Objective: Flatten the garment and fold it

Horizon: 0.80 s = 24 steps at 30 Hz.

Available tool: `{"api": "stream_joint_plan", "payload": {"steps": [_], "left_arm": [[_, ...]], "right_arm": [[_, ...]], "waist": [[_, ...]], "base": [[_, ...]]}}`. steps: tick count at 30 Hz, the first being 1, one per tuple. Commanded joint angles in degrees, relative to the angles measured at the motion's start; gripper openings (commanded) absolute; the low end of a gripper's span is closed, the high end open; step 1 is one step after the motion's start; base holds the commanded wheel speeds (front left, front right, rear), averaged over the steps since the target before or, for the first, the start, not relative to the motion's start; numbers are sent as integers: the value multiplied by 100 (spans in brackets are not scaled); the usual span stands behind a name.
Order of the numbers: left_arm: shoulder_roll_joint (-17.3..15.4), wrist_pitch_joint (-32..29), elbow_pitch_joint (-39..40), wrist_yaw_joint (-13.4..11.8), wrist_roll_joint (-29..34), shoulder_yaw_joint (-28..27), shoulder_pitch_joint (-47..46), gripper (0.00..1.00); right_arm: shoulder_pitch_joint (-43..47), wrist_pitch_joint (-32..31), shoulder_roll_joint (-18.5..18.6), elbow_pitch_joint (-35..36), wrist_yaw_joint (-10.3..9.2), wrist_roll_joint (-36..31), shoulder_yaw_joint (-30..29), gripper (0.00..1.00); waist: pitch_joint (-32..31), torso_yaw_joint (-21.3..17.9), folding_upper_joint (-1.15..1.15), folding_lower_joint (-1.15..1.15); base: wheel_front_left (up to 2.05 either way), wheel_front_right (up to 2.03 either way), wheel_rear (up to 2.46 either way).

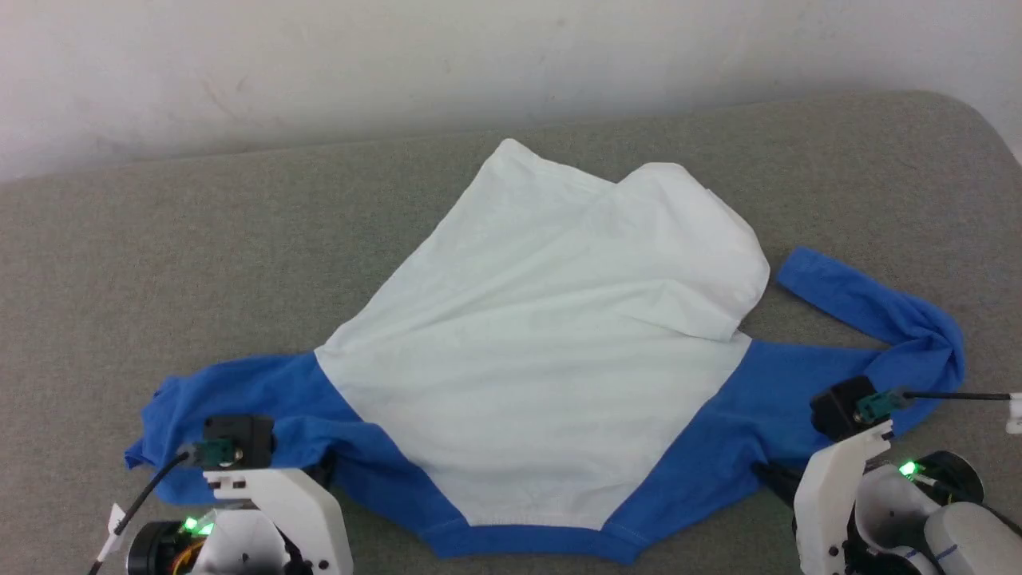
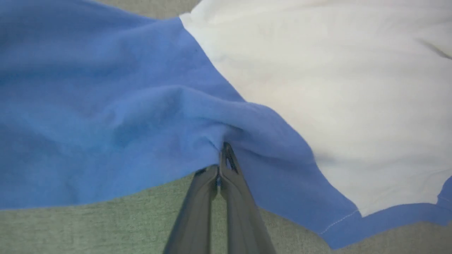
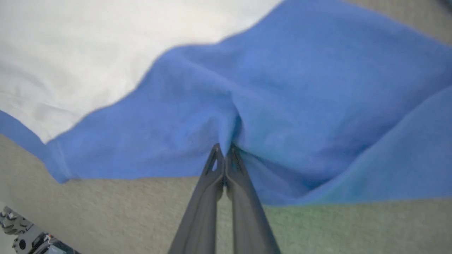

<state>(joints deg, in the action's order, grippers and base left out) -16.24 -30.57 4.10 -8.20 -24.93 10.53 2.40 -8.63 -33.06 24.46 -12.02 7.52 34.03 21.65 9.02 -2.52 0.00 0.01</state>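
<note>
Garment [image 1: 543,351] lies rumpled on the grey table [image 1: 160,239], one white corner folded over, while left tool [image 2: 223,155] and right tool [image 3: 223,151], jaws closed tight, each grip a thin pinch of blue cloth that could slip free under a hard pull.

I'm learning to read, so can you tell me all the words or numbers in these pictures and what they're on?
No words or numbers can be read here.
The garment: plain white and blue where it shows, no print or label.
White tag on the left cable: too small to read.
White tag on the right cable: too small to read.
</note>
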Motion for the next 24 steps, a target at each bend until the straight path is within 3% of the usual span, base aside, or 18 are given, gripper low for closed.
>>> {"api": "stream_joint_plan", "payload": {"steps": [1, 6, 16, 24], "left_arm": [[-20, 185, 144, -58, 51, -87, 40, 0], [-124, 680, 655, -183, 253, -320, -62, 0], [-558, 1190, 1794, -126, 579, -728, -1285, 0], [-910, 1131, 1762, 100, 726, -775, -3092, 0]], "right_arm": [[97, 294, -11, 218, -3, -5, -44, 0], [154, 842, 179, 1300, -3, -257, -726, 0], [-399, 830, 240, 3427, -3, -906, -2103, 0], [-1963, 692, 488, 3554, -3, -667, -2778, 0]], "waist": [[-123, -12, 0, -1], [-366, -38, 0, -1], [-555, -57, 0, -1], [-340, -30, 0, -1]], "base": [[0, 0, 0], [0, 0, 0], [0, 0, 0], [0, 0, 0]]}}
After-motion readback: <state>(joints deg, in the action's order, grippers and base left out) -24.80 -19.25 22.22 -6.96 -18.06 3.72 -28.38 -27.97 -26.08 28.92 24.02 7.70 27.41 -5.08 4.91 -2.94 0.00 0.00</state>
